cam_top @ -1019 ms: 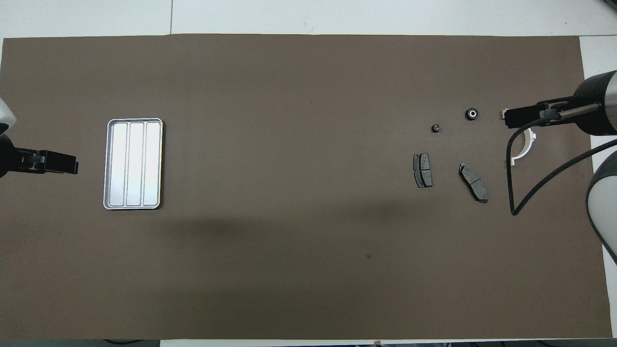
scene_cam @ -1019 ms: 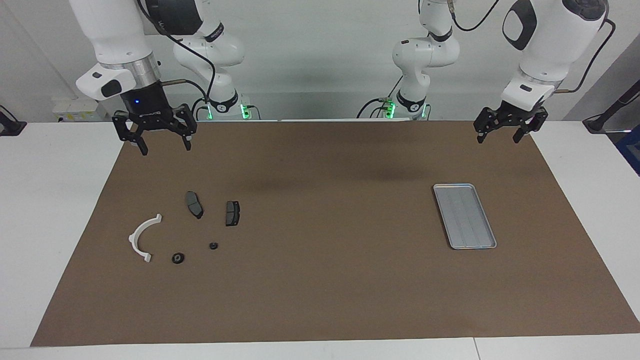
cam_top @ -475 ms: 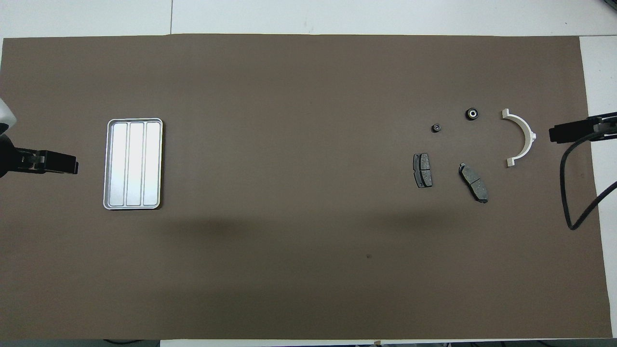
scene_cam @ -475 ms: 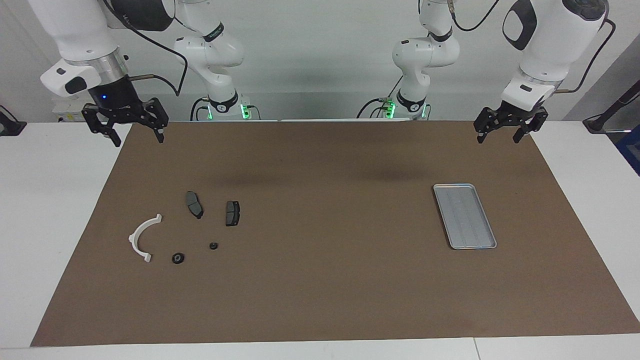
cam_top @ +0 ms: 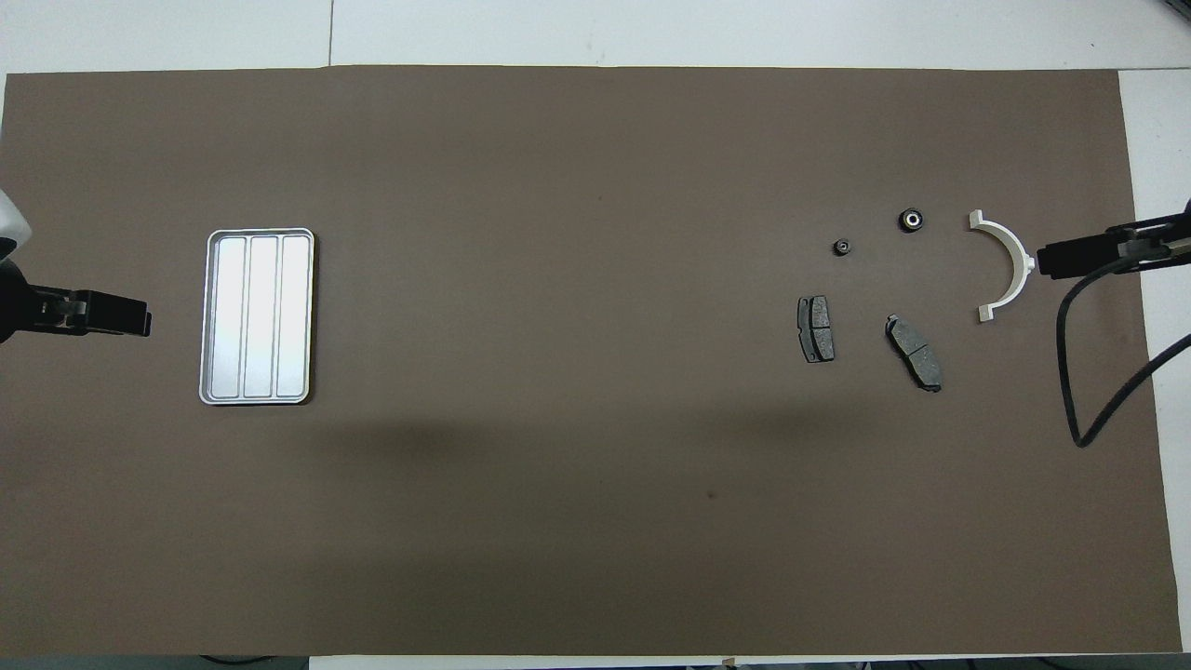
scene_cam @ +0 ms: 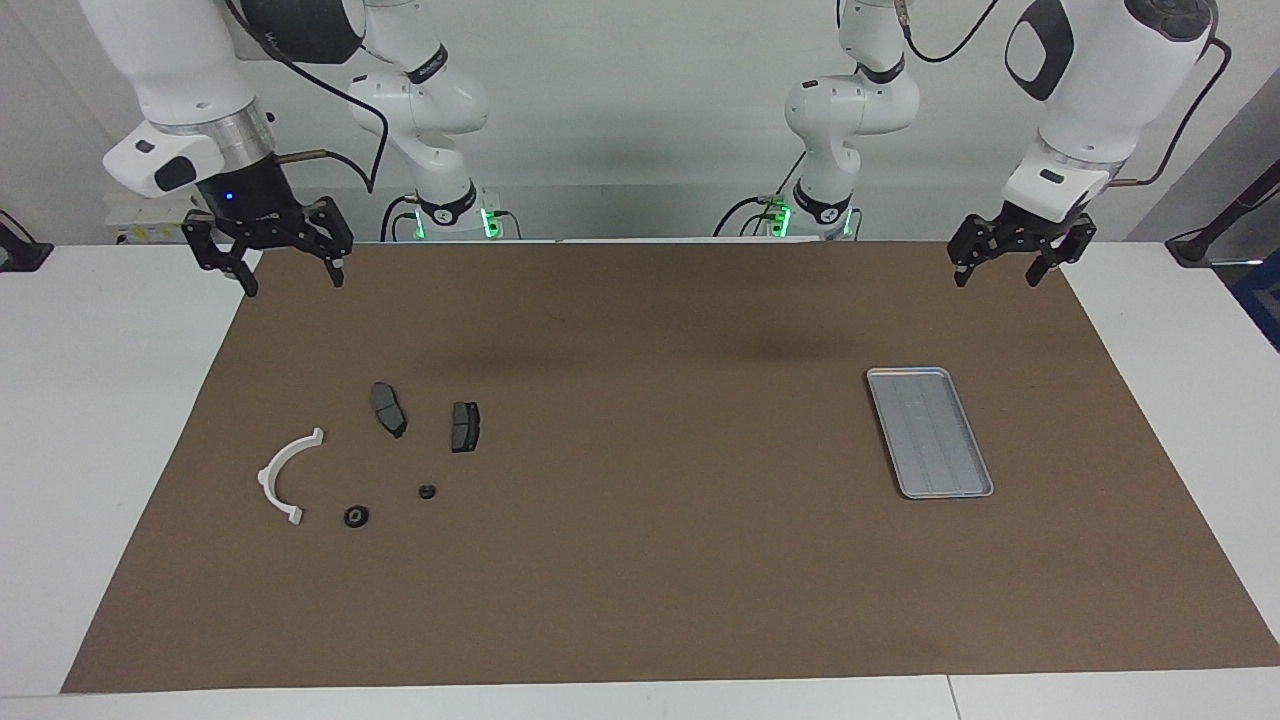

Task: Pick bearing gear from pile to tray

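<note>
Bench [scene_cam: 60, 420] has a brown mat [scene_cam: 660, 560] over most of it. I'm using the tray [scene_cam: 975, 492] as my reference: flat silver-grey metal rectangle, rounded corners, low rim, faint lengthwise ridges, nothing in it. It sits toward the left arm's end of the mat.

The pile [scene_cam: 370, 460] is well apart from the tray, toward the right arm's end, all loose on the mat with no parts touching:
- two dark grey brake pads, one [scene_cam: 388, 408] angled, the other [scene_cam: 465, 426] just beside it on the tray side
- white arc-shaped plastic piece [scene_cam: 283, 474], farthest from the tray
- two small black round parts, farther from the robots than the pads. The bigger one [scene_cam: 356, 516] reads as a black ring with a pale shiny centre in the overhead view [cam_top: 911, 220], looks like the bearing gear. The smaller one [scene_cam: 427, 491] sits on the tray side of it; I can't resolve more detail on it.

Right pincer [scene_cam: 290, 278] is up in the air over the mat's side edge at the right arm's end, well clear of the pile. Fingers spread wide, nothing between them. In the overhead view only its black tip [cam_top: 1084, 257] shows, just beside the arc piece.

Left pincer [scene_cam: 995, 272] hangs over the left arm's end of the mat, between the side edge and the tray. Fingers apart, nothing held. Overhead shows its tip [cam_top: 102, 316] beside the tray.
</note>
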Available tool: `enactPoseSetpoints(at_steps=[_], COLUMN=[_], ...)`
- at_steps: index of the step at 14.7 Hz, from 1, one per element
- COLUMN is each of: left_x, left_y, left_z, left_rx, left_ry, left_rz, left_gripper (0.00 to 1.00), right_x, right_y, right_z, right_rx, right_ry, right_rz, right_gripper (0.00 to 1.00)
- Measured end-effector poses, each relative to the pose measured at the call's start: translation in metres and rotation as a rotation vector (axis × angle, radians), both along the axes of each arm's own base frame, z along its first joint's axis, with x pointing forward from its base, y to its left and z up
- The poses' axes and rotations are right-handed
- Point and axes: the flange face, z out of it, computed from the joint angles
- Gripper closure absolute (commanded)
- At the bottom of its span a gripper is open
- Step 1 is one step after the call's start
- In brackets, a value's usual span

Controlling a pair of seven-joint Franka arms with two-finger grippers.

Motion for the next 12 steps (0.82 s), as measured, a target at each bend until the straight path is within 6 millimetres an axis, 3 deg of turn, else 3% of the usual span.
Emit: enactPoseSetpoints(at_steps=[7,12], left_x=[0.000,0.000], left_y=[0.000,0.000], left_z=[0.000,0.000], left_rx=[0.000,0.000], left_ry=[0.000,0.000], left_rz=[0.000,0.000], left_gripper=[0.00,0.00], right_x=[0.014,0.015], right_y=[0.020,0.017], right_z=[0.006,0.002], right_rx=[0.003,0.004], right_ry=[-0.116,-0.109], right_rz=[0.024,0.015], right_gripper=[0.00,0.00])
